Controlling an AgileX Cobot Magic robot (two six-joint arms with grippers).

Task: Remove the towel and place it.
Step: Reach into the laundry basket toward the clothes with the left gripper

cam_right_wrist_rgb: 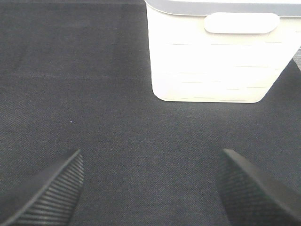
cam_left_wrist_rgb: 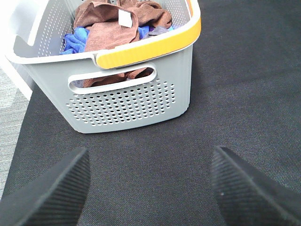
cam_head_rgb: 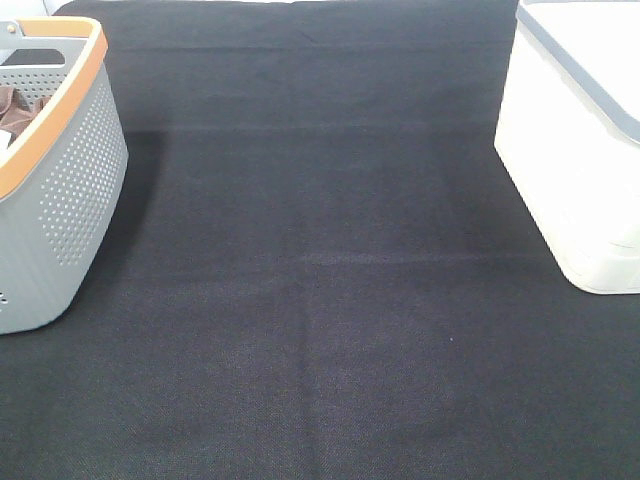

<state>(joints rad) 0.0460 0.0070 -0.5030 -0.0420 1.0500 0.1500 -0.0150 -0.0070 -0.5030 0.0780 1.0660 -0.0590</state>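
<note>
Hovering with left gripper and right gripper spread wide, empty; likely next: reaching into perforated grey basket for reddish-brown microfibre towel.

In the left basket the towel lies, seemingly atop other cloths; bin right.

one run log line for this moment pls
towel: in grey basket with blue cloth, not grasped | left gripper: open, empty, facing basket | right gripper: open, empty, facing white bin
</note>
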